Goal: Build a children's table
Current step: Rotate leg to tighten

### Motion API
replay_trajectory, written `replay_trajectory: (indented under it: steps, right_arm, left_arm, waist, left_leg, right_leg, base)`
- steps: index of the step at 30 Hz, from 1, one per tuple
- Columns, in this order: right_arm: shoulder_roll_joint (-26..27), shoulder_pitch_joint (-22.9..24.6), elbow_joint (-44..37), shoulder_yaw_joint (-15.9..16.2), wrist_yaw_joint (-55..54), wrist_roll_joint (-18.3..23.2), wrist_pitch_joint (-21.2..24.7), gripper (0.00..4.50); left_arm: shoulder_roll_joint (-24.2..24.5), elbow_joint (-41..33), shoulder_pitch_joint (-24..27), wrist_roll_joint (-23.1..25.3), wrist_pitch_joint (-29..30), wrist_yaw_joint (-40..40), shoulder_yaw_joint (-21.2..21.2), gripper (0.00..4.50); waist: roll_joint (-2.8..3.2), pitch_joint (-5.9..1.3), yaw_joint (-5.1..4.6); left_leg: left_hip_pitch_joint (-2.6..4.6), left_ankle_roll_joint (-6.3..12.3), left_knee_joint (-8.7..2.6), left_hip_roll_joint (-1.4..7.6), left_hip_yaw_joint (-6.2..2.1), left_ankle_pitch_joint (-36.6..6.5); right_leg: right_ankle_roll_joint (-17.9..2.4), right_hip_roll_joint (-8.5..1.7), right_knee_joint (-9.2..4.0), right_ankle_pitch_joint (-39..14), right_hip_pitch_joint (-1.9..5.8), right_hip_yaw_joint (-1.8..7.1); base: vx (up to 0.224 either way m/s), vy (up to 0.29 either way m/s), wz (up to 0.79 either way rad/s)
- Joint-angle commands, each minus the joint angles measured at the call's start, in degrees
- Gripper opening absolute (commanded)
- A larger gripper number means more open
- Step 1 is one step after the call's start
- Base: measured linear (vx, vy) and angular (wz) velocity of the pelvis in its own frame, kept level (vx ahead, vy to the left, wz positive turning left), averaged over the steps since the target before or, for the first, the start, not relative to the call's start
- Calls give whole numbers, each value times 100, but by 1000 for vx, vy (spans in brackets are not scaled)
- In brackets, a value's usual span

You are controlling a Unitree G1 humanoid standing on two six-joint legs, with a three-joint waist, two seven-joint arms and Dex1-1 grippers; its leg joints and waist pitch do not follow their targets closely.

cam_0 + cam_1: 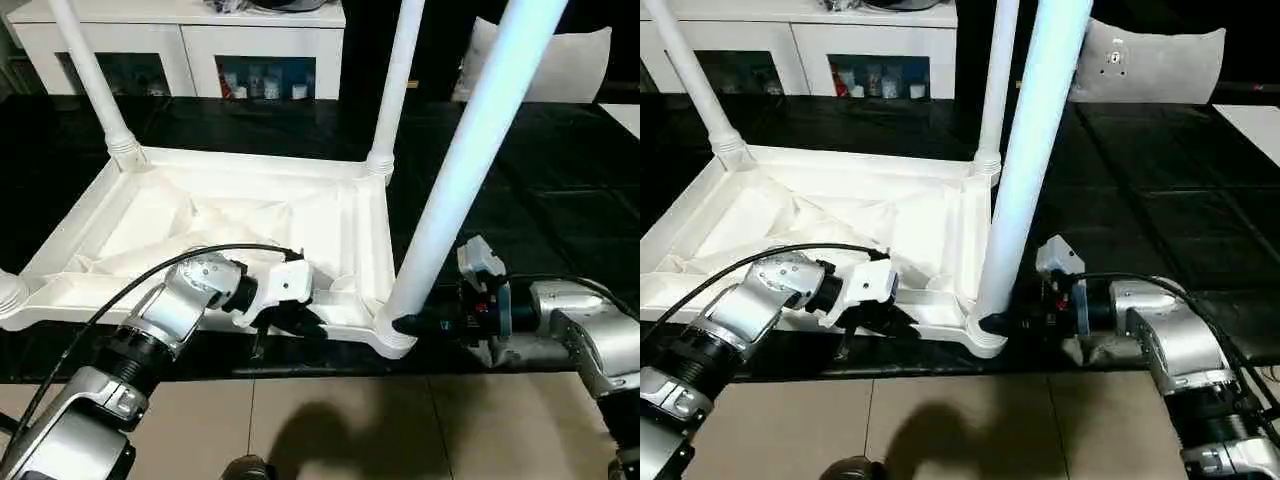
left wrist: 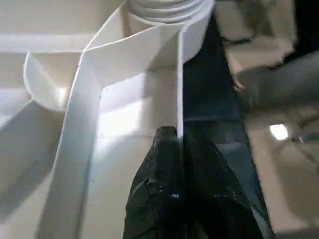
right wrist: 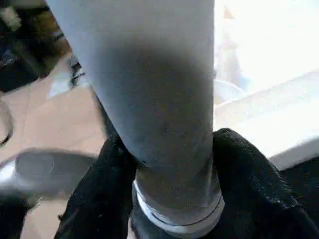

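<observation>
The children's table lies upside down on a black surface, its ribbed underside (image 1: 250, 225) facing up. Two legs stand in the far corners (image 1: 92, 75) (image 1: 398, 80). A third leg (image 1: 470, 160) rises from the near right corner socket (image 1: 392, 335). My left gripper (image 1: 290, 318) is shut on the thin near rim (image 2: 179, 89) of the table top, one finger on each side of the wall. My right gripper (image 1: 405, 322) reaches in from the right, its black fingers (image 3: 249, 169) pressed against both sides of the near right leg (image 3: 154, 89) just above its base.
A white cabinet (image 1: 200, 40) with glass doors stands behind the table. A white cushion (image 1: 570, 60) leans at the back right. The black surface (image 1: 530, 200) ends just in front of my grippers, with tiled floor (image 1: 350, 420) below.
</observation>
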Motion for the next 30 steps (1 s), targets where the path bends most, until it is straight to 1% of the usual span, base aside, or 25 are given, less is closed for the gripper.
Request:
replay_trajectory:
  steps: [1, 2, 3, 4, 5, 6, 7, 8, 9, 10, 11, 12, 13, 14, 15, 16, 18, 19, 20, 23, 24, 25, 26, 27, 30]
  right_arm:
    - [459, -62, -81, -95, -832, 186, 476, 206]
    - [767, -147, 25, -195, -1487, 20, 576, 206]
    - [866, -178, 58, -226, -1683, -22, 620, 206]
    - [1004, -234, 128, -264, -1975, -112, 641, 206]
    - [1196, -320, 233, -310, -2390, -262, 628, 206]
    - [1342, -393, 328, -351, -2701, -363, 633, 205]
    - [1369, -406, 344, -359, -2758, -381, 636, 205]
    - [1598, -544, 560, -452, -3266, -513, 630, 205]
    - [1741, -640, 730, -519, -3579, -573, 612, 205]
    - [1884, -727, 864, -584, -3880, -624, 609, 205]
    - [1960, -763, 938, -612, -3971, -618, 511, 205]
    - [1994, -784, 986, -633, -3954, -573, 429, 205]
    - [2040, -795, 995, -665, -3971, -547, 400, 257]
    - [2076, -795, 957, -706, -3956, -507, 410, 270]
    - [2100, -788, 920, -734, -3955, -498, 408, 269]
    - [2127, -769, 834, -784, -3916, -438, 448, 273]
    - [2035, -701, 707, -708, -3756, -474, 420, 306]
    - [2035, -701, 707, -708, -3756, -474, 420, 306]
    - [1897, -596, 583, -630, -3533, -495, 334, 318]
    - [1659, -445, 437, -533, -3233, -466, 203, 347]
    - [1494, -356, 322, -577, -2983, -380, 200, 347]
    - [1490, -355, 319, -579, -2978, -378, 200, 355]
    - [1387, -308, 254, -597, -2831, -338, 194, 377]
    - [1321, -277, 208, -611, -2730, -317, 190, 386]
    - [787, -121, 5, -523, -1964, -270, 24, 400]
  left_arm:
    - [-428, -119, -80, -38, 628, 656, 102, 0]
    - [-682, -103, -153, -59, 1010, 1033, 209, 0]
    - [-768, -95, -176, -67, 1115, 1152, 243, 0]
    - [-893, -66, -214, -54, 1236, 1342, 281, 0]
    - [-1051, -10, -274, -5, 1386, 1608, 320, 0]
    - [-1194, 57, -332, 59, 1533, 1863, 348, 0]
    - [-1221, 69, -343, 72, 1562, 1911, 353, 0]
    - [-1474, 213, -447, 150, 1754, 2345, 421, 0]
    - [-1637, 307, -510, 181, 1813, 2591, 458, 0]
    - [-1797, 379, -567, 204, 1871, 2823, 504, 0]
    - [-1905, 428, -604, 208, 1871, 2980, 543, 0]
    - [-1957, 460, -625, 213, 1811, 3034, 544, 0]
    - [-2006, 455, -635, 237, 1809, 3084, 552, 0]
    - [-2025, 439, -643, 293, 1795, 3133, 548, 0]
    - [-2025, 425, -646, 328, 1801, 3165, 543, 0]
    - [-1990, 420, -652, 377, 1748, 3165, 510, 0]
    - [-1904, 382, -627, 370, 1704, 3098, 496, 0]
    - [-1904, 382, -627, 370, 1704, 3098, 496, 0]
    - [-1788, 348, -583, 370, 1600, 2992, 469, 0]
    - [-1624, 339, -529, 376, 1430, 2818, 430, 0]
    - [-1511, 302, -480, 350, 1377, 2645, 437, 0]
    - [-1509, 301, -479, 350, 1375, 2641, 438, 0]
    - [-1436, 284, -452, 334, 1297, 2531, 433, 0]
    - [-1387, 275, -433, 323, 1238, 2457, 428, 0]
    - [-1005, 265, -334, 320, 768, 1885, 265, 0]
  waist:
    - [-34, -329, -55]
    - [-59, -330, -88]
    - [-67, -328, -145]
    - [-76, -333, -179]
    - [-66, -336, -265]
    - [-81, -338, -294]
    - [-79, -342, -324]
    - [-85, -349, -343]
    - [-86, -332, -371]
    - [-56, -347, -378]
    - [-64, -354, -386]
    - [-64, -362, -368]
    - [-69, -368, -372]
    - [-55, -374, -376]
    - [-58, -381, -373]
    - [-56, -382, -370]
    - [-56, -371, -369]
    - [-53, -367, -366]
    - [-41, -358, -354]
    - [-48, -363, -345]
    - [-55, -369, -341]
    - [-56, -365, -336]
    - [-57, -365, -346]
    - [-58, -364, -346]
    - [-51, -358, -365]
  left_leg:
    - [119, 149, -405, 219, -29, -1205]
    - [133, 48, -419, 211, -43, -1382]
    - [119, -68, -442, 206, -59, -1404]
    - [109, -97, -443, 196, -69, -1425]
    - [114, -140, -440, 188, -72, -1465]
    - [97, -119, -438, 175, -73, -1440]
    - [86, -81, -425, 166, -63, -1354]
    - [85, -50, -414, 160, -56, -1319]
    - [80, -26, -409, 140, -52, -1301]
    - [92, -31, -398, 136, -49, -1287]
    - [89, -11, -391, 140, -49, -1235]
    - [83, 41, -389, 147, -54, -1147]
    - [68, 71, -390, 149, -57, -1078]
    - [65, 140, -387, 151, -53, -965]
    - [62, 219, -382, 150, -51, -878]
    - [58, 284, -378, 148, -50, -819]
    - [65, 307, -384, 152, -45, -869]
    - [68, 302, -388, 155, -46, -899]
    - [76, 276, -399, 165, -50, -1013]
    - [74, 279, -402, 169, -51, -981]
    - [62, 325, -394, 162, -46, -889]
    - [57, 347, -396, 161, -50, -868]
    - [55, 384, -395, 162, -50, -866]
    - [57, 399, -393, 163, -47, -867]
    - [61, 452, -394, 178, -51, -899]
  right_leg:
    - [-1347, -322, -472, -1053, 178, 245]
    - [-1286, -333, -511, -1338, 176, 244]
    - [-1242, -329, -501, -1449, 180, 239]
    - [-1203, -325, -511, -1505, 191, 233]
    - [-1157, -320, -528, -1495, 176, 238]
    - [-1160, -321, -532, -1443, 195, 236]
    - [-1166, -307, -533, -1298, 198, 240]
    - [-1176, -304, -530, -1229, 201, 242]
    - [-1186, -304, -549, -1278, 186, 240]
    - [-1184, -304, -555, -1303, 187, 240]
    - [-1186, -306, -560, -1239, 196, 240]
    - [-1181, -300, -553, -1070, 215, 235]
    - [-1189, -297, -539, -930, 231, 232]
    - [-1221, -278, -520, -631, 235, 229]
    - [-1271, -276, -501, -395, 247, 225]
    - [-1314, -280, -490, -270, 256, 221]
    - [-1340, -281, -505, -339, 253, 216]
    - [-1336, -284, -510, -396, 254, 215]
    - [-1294, -290, -535, -537, 254, 220]
    - [-1278, -288, -525, -464, 261, 221]
    - [-1286, -284, -507, -296, 278, 223]
    - [-1286, -288, -506, -262, 285, 220]
    - [-1312, -294, -508, -254, 283, 215]
    - [-1319, -296, -517, -263, 283, 215]
    - [-1349, -291, -517, -316, 280, 213]
  base:
    - [0, 0, 0]
    - [0, 0, 0]
    - [0, 0, 0]
    - [0, 0, 0]
    - [0, 0, 0]
    - [0, 0, 0]
    - [0, 0, 0]
    - [0, 0, 0]
    - [0, 0, 0]
    - [0, 0, 0]
    - [0, 0, 0]
    - [0, 0, 0]
    - [0, 0, 0]
    - [0, 0, 0]
    - [0, 0, 0]
    - [0, 0, 0]
    - [0, 0, 0]
    - [0, 0, 0]
    - [0, 0, 0]
    - [0, 0, 0]
    - [0, 0, 0]
    - [0, 0, 0]
    - [0, 0, 0]
    - [0, 0, 0]
    - [0, 0, 0]
